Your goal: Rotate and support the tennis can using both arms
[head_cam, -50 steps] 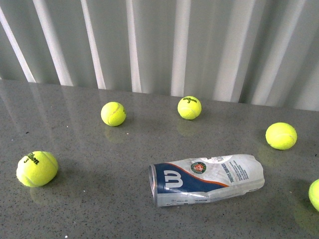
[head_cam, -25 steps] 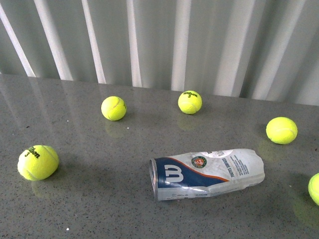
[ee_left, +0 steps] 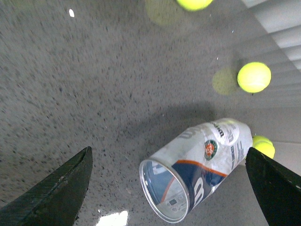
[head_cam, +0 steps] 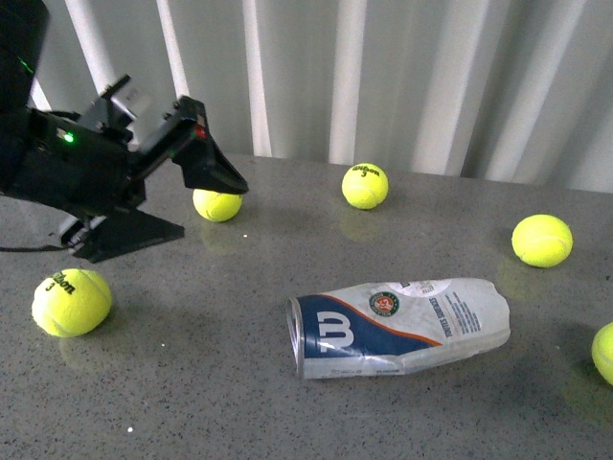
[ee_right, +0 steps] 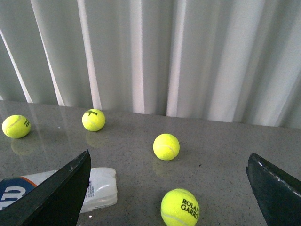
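The tennis can (head_cam: pixel 397 326) lies on its side on the grey worktop (head_cam: pixel 192 383), near the middle. Its open silver-rimmed mouth faces my left and its closed end points to my right. Looking down the mouth from my left wrist, I see no ball inside, so I judge it empty and very light. The wall is thin clear plastic under a glossy label, and towards the closed end it looks dented. I expect it to give under a hard squeeze, slide between smooth fingers and roll at a nudge.

My left tool (head_cam: pixel 213 206) hangs above the worktop, up and to the left of the can and well apart from it. Its fingers are spread wide with nothing between them. My right tool (ee_right: pixel 168 154) does not show from the front. Its own camera shows both fingers wide apart and empty, with part of the can and several balls in view.

I would take hold just behind the metal rim, where the tube should be stiffest, and close gently. The other tool would cradle the softer closed end. Loose tennis balls (head_cam: pixel 365 185) lie around the can, one near its closed end, so I must not knock them
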